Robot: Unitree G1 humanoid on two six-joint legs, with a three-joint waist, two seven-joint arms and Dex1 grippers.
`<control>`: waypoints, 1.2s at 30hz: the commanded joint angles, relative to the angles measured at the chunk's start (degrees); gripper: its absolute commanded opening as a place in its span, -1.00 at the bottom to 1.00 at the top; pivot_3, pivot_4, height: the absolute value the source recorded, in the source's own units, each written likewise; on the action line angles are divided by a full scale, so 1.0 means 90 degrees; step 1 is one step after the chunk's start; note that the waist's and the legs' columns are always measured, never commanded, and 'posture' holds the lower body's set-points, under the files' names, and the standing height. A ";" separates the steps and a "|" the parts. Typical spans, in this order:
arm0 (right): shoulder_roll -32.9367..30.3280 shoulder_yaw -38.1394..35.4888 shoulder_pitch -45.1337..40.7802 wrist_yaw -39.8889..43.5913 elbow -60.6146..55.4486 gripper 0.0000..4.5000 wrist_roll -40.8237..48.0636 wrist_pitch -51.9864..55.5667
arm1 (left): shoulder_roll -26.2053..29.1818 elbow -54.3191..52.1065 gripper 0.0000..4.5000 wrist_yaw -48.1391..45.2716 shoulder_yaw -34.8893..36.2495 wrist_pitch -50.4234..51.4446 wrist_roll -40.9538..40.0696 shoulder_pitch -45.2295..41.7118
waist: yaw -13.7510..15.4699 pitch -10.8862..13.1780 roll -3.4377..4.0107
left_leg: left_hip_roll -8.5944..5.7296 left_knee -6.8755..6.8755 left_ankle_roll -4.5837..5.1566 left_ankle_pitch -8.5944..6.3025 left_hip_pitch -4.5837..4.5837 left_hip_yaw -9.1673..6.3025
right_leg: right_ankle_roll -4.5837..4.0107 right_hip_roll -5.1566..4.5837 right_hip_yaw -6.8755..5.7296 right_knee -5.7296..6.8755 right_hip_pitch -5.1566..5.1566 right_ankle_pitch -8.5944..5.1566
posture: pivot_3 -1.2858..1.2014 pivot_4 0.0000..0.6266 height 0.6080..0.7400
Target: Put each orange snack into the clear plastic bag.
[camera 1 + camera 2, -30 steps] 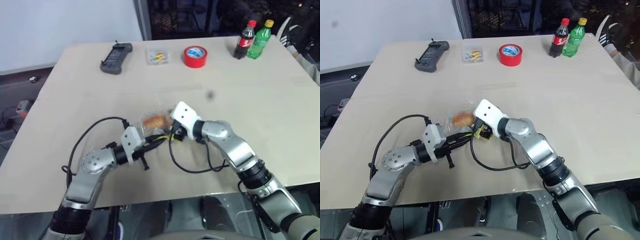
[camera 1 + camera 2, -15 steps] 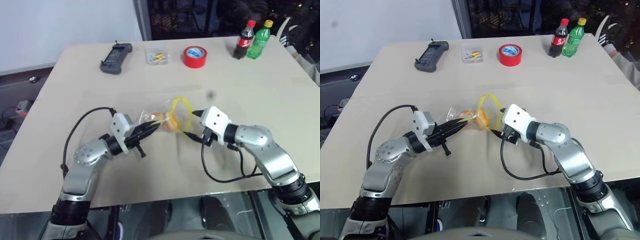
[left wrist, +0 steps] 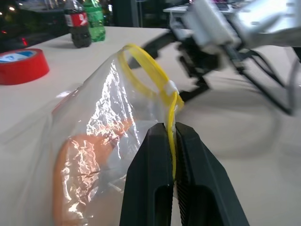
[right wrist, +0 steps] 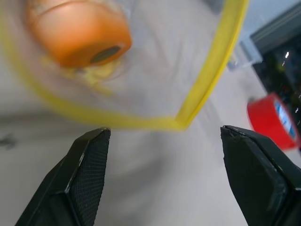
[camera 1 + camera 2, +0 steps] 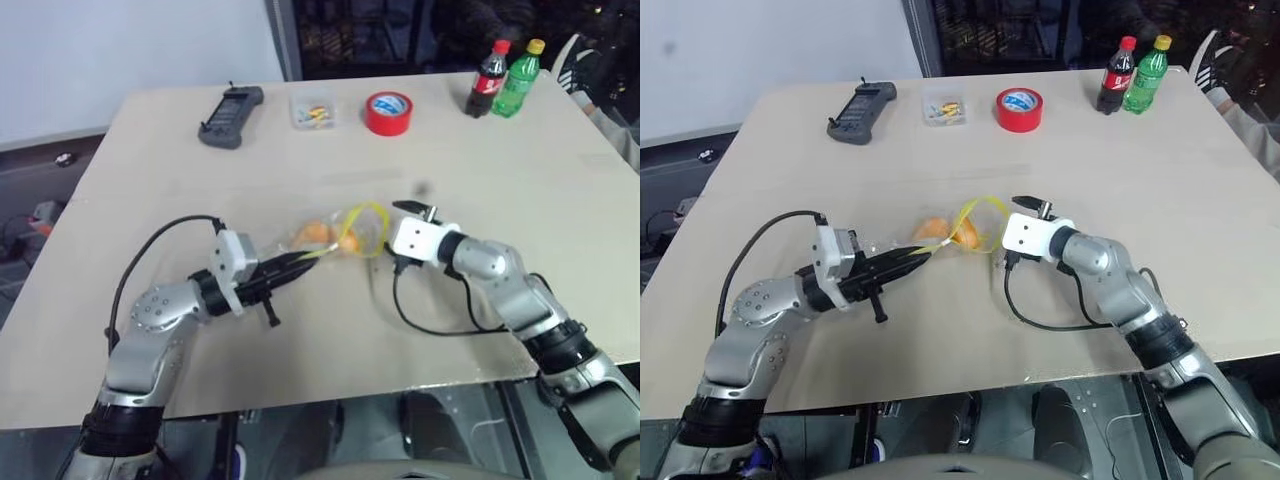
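A: We log the left gripper clamped tight on the yellow zip strip of the crinkly clear plastic bag, held up over the desk's middle, nearer its front edge.

B: We see two glossy orange oval snacks inside it. The right gripper faces the bag's gaping mouth, jaws spread wide, holding nothing.

A: Near the far edge: red tape roll, two bottles.
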 commanded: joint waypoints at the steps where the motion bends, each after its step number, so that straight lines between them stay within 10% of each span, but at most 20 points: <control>1: 0.0063 -0.0026 -0.0295 0.0094 0.0437 0.69 -0.0023 -0.0894 | 0.0136 -0.0369 -1.00 -0.0049 0.0247 -0.0053 -0.0145 0.0137 | 0.0006 0.0000 0.0000 | 0.0000 0.0000 0.0000 0.0000 0.0000 0.0000 | 0.0000 0.0000 0.0000 0.0000 0.0000 0.0000 | 0.03 -0.52 1.00; 8: 0.0209 -0.0050 -0.0571 0.0385 0.1094 0.58 0.0064 -0.1823 | 0.0238 -0.0476 -1.00 -0.0029 0.0352 -0.0107 -0.0131 0.0424 | -0.0008 0.0001 0.0001 | 0.0001 -0.0001 0.0001 -0.0001 0.0000 -0.0001 | -0.0002 0.0002 -0.0001 0.0001 0.0000 0.0001 | 0.03 -0.52 1.00; 17: 0.0207 -0.0286 -0.0685 0.0509 0.1455 -0.98 0.0064 -0.1946 | 0.0284 -0.0498 -1.00 -0.0031 0.0452 -0.0247 -0.0092 0.0584 | -0.0003 0.0001 0.0001 | 0.0002 -0.0001 0.0001 -0.0001 0.0001 -0.0003 | -0.0004 0.0004 -0.0001 0.0001 0.0000 0.0002 | 0.03 -0.52 1.00; 30: -0.0884 -0.1592 -0.2031 -0.0754 0.2052 -0.98 -0.0408 -0.0787 | -0.0711 0.2867 -1.00 0.1922 -0.0221 -0.0633 0.1666 -0.3935 | 0.0046 0.0014 -0.0014 | -0.0005 0.0014 -0.0037 0.0023 -0.0008 -0.0006 | -0.0024 0.0009 -0.0024 0.0007 0.0006 0.0018 | 0.03 -0.52 1.00; 36: -0.1583 -0.1888 -0.1208 -0.0506 0.0656 -0.98 -0.0510 -0.0168 | -0.0844 0.3669 -1.00 0.2224 -0.0907 -0.2424 0.2850 -0.4310 | -0.0084 0.0013 -0.0014 | -0.0001 -0.0024 -0.0037 0.0022 -0.0023 0.0001 | -0.0023 0.0006 0.0001 -0.0029 -0.0024 0.0017 | 0.03 -0.52 1.00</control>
